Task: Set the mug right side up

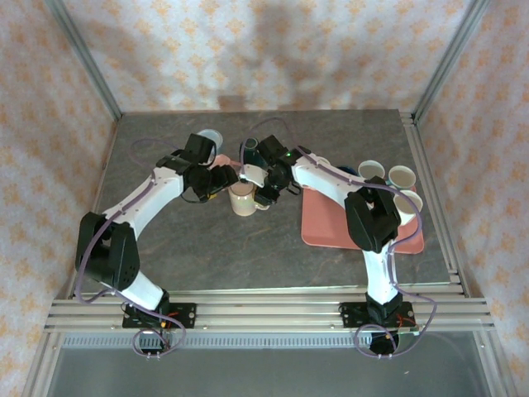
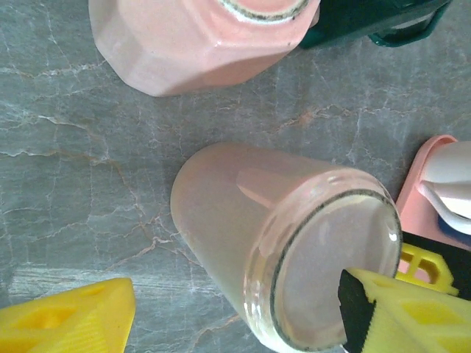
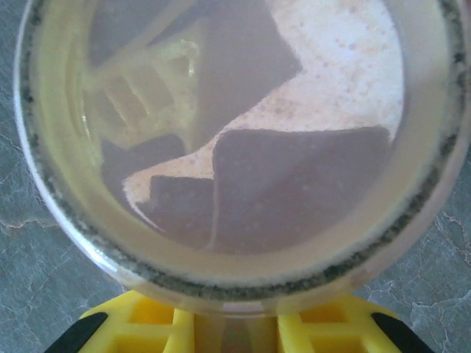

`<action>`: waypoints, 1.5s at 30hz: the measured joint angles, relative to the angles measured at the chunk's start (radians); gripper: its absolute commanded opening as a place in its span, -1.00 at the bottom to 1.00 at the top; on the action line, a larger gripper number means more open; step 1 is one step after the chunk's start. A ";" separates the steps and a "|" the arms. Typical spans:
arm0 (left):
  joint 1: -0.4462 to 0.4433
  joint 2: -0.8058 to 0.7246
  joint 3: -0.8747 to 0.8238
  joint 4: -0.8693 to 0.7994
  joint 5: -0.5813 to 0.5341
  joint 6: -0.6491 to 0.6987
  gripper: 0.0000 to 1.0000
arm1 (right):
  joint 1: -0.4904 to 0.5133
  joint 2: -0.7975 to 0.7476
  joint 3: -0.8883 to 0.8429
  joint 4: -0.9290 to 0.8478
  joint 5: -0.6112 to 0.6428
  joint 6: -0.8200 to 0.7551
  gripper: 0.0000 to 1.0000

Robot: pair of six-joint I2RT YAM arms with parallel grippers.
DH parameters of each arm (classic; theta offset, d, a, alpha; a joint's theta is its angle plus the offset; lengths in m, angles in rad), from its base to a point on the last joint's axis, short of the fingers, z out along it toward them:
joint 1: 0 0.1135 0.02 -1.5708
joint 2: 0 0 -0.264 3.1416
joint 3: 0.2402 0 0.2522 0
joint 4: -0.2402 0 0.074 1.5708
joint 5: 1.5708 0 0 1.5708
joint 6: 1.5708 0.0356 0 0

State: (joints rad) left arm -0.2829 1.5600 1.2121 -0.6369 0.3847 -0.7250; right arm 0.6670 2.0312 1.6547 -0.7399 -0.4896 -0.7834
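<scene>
The mug [image 1: 243, 200], pale pink with a speckled foot ring, stands upside down on the grey table between my two grippers. The right wrist view looks straight down onto its upturned base. My right gripper [image 3: 228, 327] is at the mug's near side, its yellow fingers [image 3: 147, 323] closed on the pale handle between them. My left gripper [image 2: 235, 312] is open and wide. One of its fingers [image 2: 66, 320] stays outside the mug [image 2: 221, 213]; the other, black-padded one reaches over the upturned base. In the top view, the left gripper [image 1: 218, 180] and the right gripper [image 1: 265, 190] flank the mug.
An upside-down pink faceted mug [image 2: 199, 44] and a dark green mug [image 2: 368, 22] sit just behind. A pink tray [image 1: 331, 225] lies to the right, with several cups [image 1: 402, 176] beyond it. A blue cup [image 1: 208, 136] stands at the back left. Frame rails edge the table.
</scene>
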 measured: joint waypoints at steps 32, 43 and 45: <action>0.100 -0.333 -0.151 -0.056 0.133 -0.076 0.49 | 0.000 -0.138 -0.084 -0.003 -0.083 0.712 -1.00; 0.127 -0.353 -0.157 -0.054 0.261 -0.208 0.39 | 0.000 -0.289 -0.084 0.014 -0.084 1.121 -1.00; 0.127 -0.360 -0.163 -0.042 0.274 -0.243 0.38 | 0.000 -0.315 -0.084 0.018 -0.077 1.200 -1.00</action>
State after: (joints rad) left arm -0.1562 1.2003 1.0496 -0.6788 0.6586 -0.9680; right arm 0.6670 1.7161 1.5707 -0.7219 -0.5667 0.4164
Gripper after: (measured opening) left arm 0.694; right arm 0.212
